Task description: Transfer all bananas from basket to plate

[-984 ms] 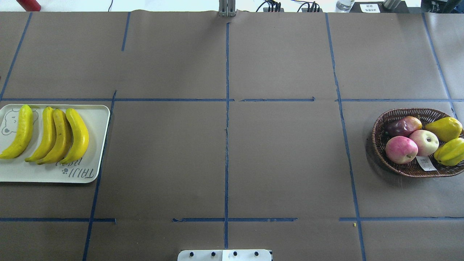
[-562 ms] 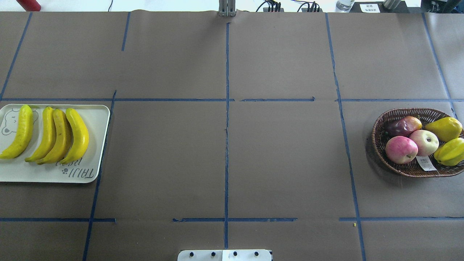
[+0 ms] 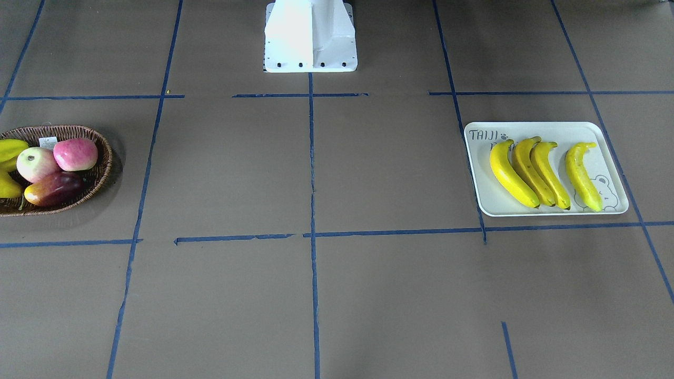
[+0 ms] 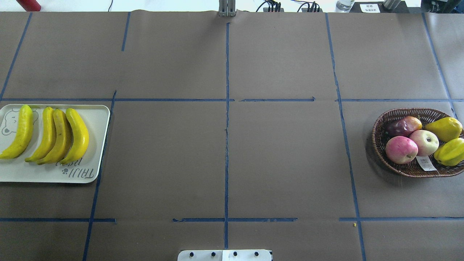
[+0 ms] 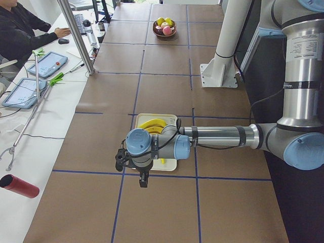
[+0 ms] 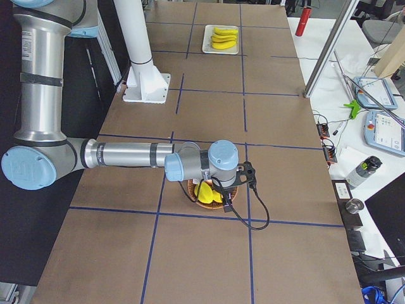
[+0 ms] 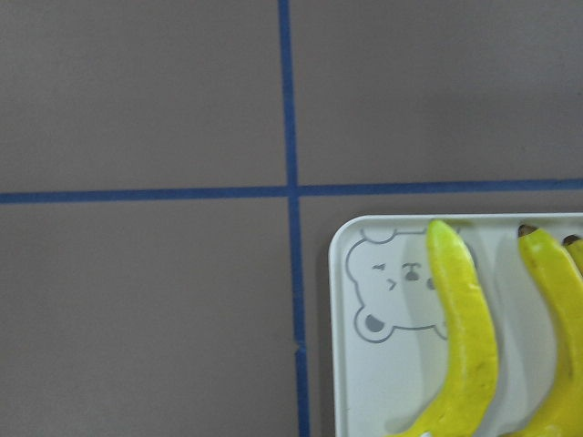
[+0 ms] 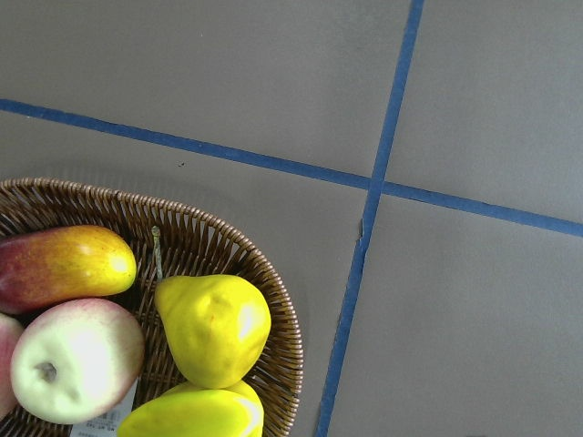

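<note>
Four bananas (image 4: 54, 135) lie side by side along the plate (image 4: 98, 152) at the desk's left end, so all fit. Basket (image 4: 378, 127), far right, keeps only apples (image 4: 401, 149), mango (image 4: 403, 126) and yellow fruit (image 4: 444, 128). Task looks done. Left arm (image 5: 217, 136) hangs over the plate, right arm (image 6: 126, 155) over the basket. Jaws: cannot tell.
</note>
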